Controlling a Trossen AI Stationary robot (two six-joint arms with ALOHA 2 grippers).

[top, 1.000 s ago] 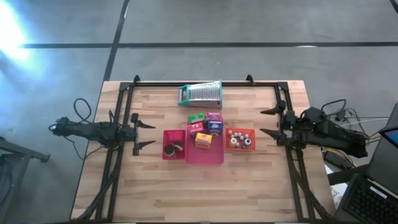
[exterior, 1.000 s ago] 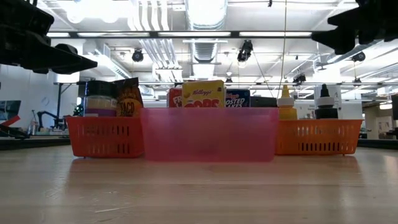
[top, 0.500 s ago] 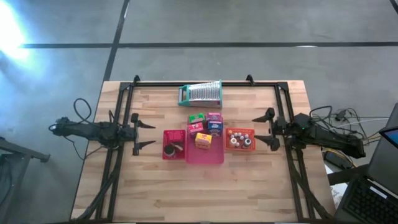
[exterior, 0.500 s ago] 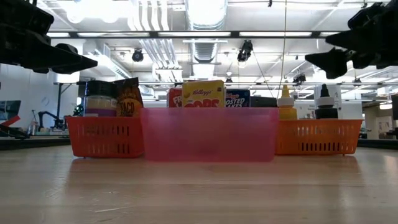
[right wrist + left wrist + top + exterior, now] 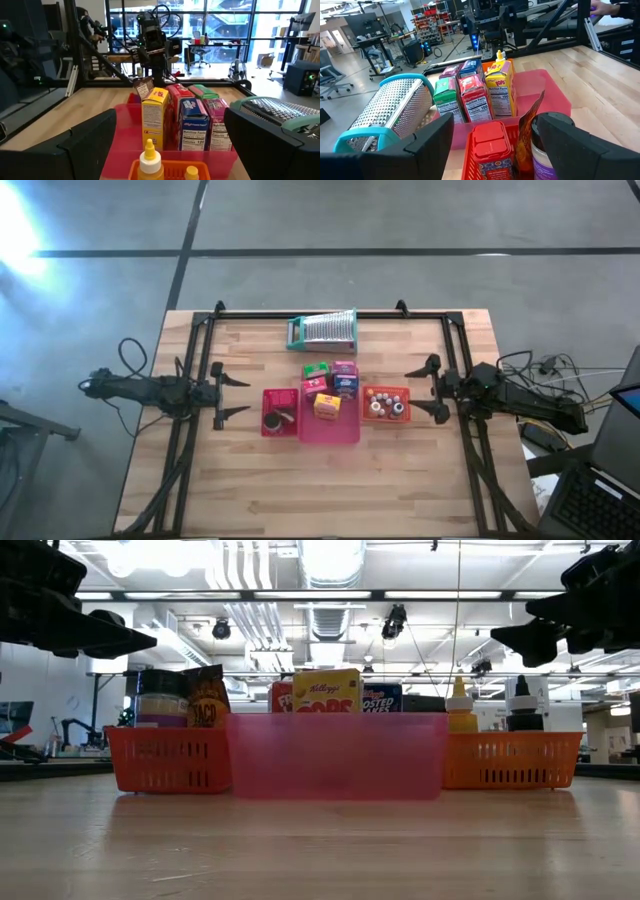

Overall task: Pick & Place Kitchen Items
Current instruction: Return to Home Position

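left gripper [image 5: 245, 397] and right gripper [image 5: 410, 390] hover apart (jaws spread wide).

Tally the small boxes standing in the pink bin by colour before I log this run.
Yellow box: 1
Red box: 1
Green box: 1
Blue box: 1
Pink box: 1
Total: 5, all upright in the pink bin.

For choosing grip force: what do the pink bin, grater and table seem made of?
Pink bin: probably plastic; smooth, translucent walls.
Grater: seemingly metal, with a shiny perforated face, in a teal frame, perhaps plastic.
Table: wood; pale planks with visible grain.
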